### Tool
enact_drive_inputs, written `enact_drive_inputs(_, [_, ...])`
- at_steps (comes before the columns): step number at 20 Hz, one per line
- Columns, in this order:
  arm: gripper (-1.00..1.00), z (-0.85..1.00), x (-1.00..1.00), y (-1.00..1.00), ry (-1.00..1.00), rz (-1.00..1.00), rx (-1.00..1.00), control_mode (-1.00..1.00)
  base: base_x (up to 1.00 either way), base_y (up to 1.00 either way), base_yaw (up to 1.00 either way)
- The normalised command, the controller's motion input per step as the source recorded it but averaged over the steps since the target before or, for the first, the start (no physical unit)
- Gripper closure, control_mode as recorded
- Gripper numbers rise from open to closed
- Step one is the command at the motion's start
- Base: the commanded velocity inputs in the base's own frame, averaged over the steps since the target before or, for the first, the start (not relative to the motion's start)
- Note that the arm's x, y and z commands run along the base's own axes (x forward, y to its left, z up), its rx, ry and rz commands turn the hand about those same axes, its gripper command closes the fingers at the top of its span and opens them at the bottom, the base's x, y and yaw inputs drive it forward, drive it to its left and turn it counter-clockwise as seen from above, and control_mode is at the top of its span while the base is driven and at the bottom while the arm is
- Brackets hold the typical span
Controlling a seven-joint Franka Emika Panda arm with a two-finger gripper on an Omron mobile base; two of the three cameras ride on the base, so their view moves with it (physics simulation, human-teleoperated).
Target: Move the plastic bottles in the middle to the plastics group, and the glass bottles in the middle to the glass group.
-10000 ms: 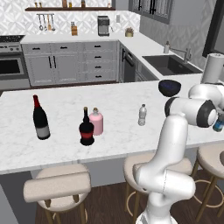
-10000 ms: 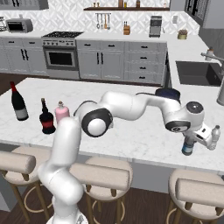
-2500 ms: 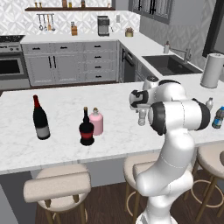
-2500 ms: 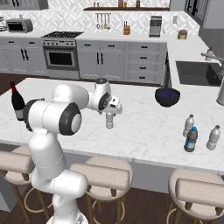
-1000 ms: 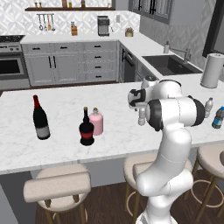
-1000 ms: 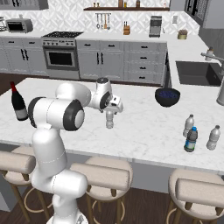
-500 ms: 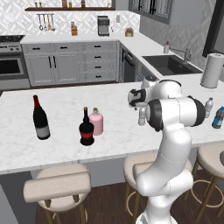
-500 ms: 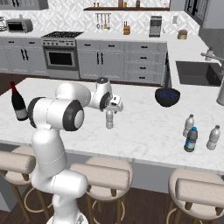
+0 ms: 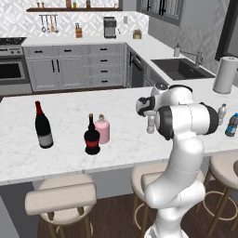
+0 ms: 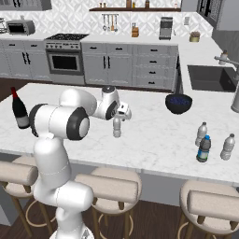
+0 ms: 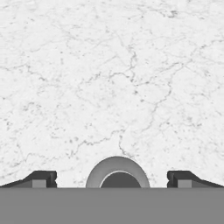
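Claw lined up over the last clear bottle in the middle

Left base view: the claw [image 9: 149,113] hangs directly above the clear plastic bottle [image 9: 151,124] on the counter [image 9: 69,153]; ten seconds ago the arm reached far right by the plastics group, and over the last second it has barely shifted. The pink glass bottle [image 9: 102,129] stands well to the claw's left, beside the dark red-labelled bottle [image 9: 91,135]; the wine bottle [image 9: 42,126] is farther left.

Right base view: the claw [image 10: 119,113] sits just over the bottle's cap [image 10: 117,121]; the blue-capped bottle [image 10: 203,149] now stands far off to the other side among two clear ones, so that transfer looks done.

Hand view: fingertips [image 11: 41,178] stand wide apart either side of the dark grey cap [image 11: 117,171], gripping nothing; a descent likely comes next.
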Motion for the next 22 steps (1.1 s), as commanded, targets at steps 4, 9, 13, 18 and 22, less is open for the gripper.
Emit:
enact_drive_inputs(4, [1.0,0.0,0.0,0.0,0.0,0.0,0.0,-1.0,0.0,0.0,0.0])
enact_drive_inputs(9, [1.0,0.0,0.0,0.0,0.0,0.0,0.0,-1.0,0.0,0.0,0.0])
enact_drive_inputs(13, [1.0,0.0,-0.01,0.0,0.0,0.0,0.0,-1.0,0.0,0.0,0.0])
enact_drive_inputs(18, [1.0,0.26,-0.24,-0.31,0.0,-0.07,0.0,-1.0,0.0,0.0,0.0])
enact_drive_inputs(22, [1.0,0.4,-0.44,-0.7,0.0,-0.17,0.01,-1.0,0.0,0.0,0.0])
